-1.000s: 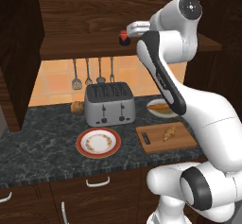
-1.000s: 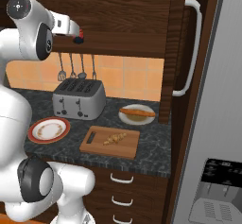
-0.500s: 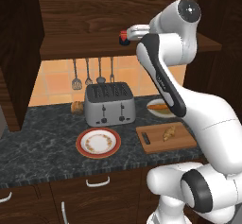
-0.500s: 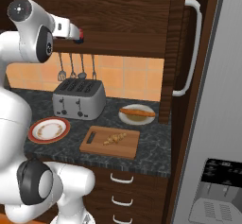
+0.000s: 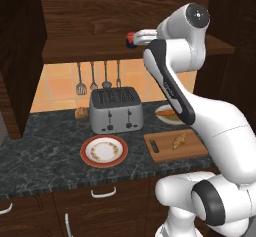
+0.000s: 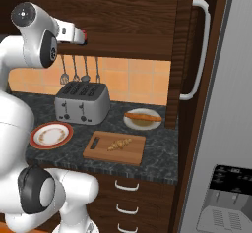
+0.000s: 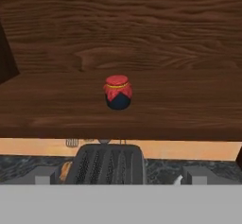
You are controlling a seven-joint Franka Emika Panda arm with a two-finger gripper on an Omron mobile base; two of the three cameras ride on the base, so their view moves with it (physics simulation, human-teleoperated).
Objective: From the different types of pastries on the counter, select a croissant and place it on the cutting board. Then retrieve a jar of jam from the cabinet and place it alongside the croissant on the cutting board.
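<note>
**Approach to the jam jar on the cabinet shelf: hazards and blind spots**

The small squat dark jar with a red lid (image 7: 117, 92) stands upright on the open shelf of the dark brown wooden wall cabinet (image 5: 90, 48), well back from the shelf's front edge and apart from the gripper. The two-finger gripper (image 5: 132, 39) is raised to shelf height and points into the cabinet. In the hand view its two tips sit far apart at the bottom corners, so treat the fingers as spread with nothing between them.

The small golden-brown crescent-shaped croissant (image 5: 178, 141) lies on the flat light-brown wooden cutting board (image 5: 175, 146). Judge the first half of the task incomplete; the jar retrieval is not yet done.

**Risks**
1. The jar is short and round. If you close off-centre, expect it to slip or tip on the shelf.
2. The shelf edge lies between the gripper and the jar. A low approach could strike it.
3. The silver four-slot toaster (image 5: 116, 110) stands directly below. A dropped jar would likely hit it or the dark marbled stone counter (image 5: 45, 146).
4. On placement, bare board beside the croissant is ample, but you could still nudge the pastry.

**Poorly visible**
- In both base views the jar is small and partly masked by the gripper.
- The remaining gap to the jar cannot be judged.
- The small brown bun-like lump (image 5: 81, 113) is half hidden behind the toaster.
</note>
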